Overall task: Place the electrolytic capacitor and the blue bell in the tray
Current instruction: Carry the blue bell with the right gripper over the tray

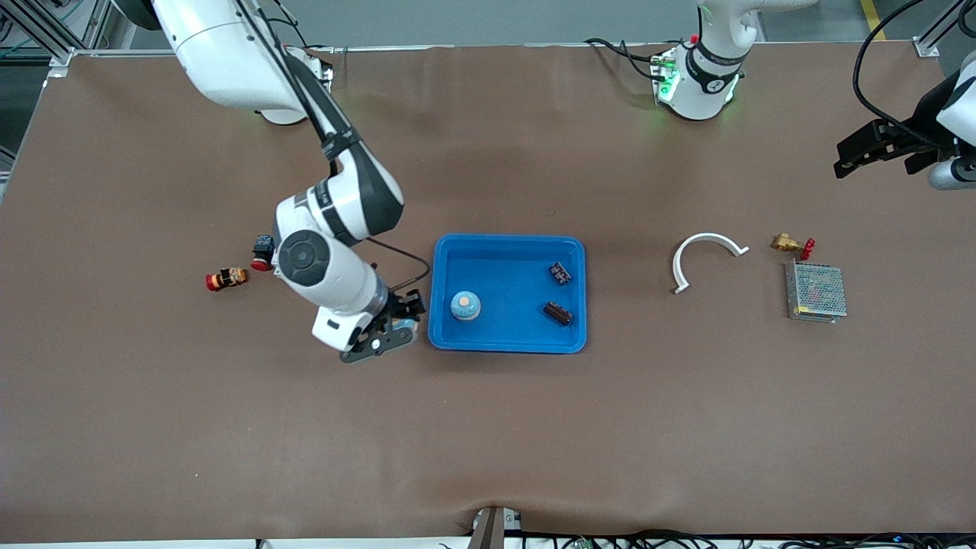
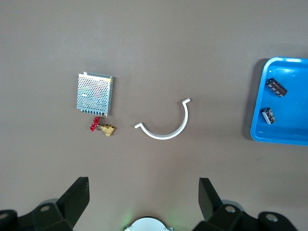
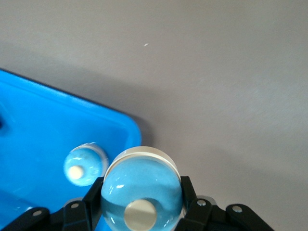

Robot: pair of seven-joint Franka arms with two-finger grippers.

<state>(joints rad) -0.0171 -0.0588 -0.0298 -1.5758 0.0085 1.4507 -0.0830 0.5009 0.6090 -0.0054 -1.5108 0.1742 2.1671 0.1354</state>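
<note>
Inside the tray [image 1: 507,244] lie two dark capacitors [image 1: 560,273] and one blue bell [image 1: 464,306]. Beside its rim toward the right arm's end, the right pincer [image 1: 385,335] grips a second blue bell [image 3: 142,188], seemingly bound for the tray with open floor near the first. Left pincer [image 2: 144,204] waits open over bare desk [image 1: 488,427]

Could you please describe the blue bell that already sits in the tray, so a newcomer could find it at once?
Start at the shallow bright blue plastic tray mid-table. Inside it, toward the right arm's end, stands a small round light-blue bell with a pale button on top. Its tray neighbours are two dark cylindrical capacitors; a second blue bell is in the right pincer.
</note>
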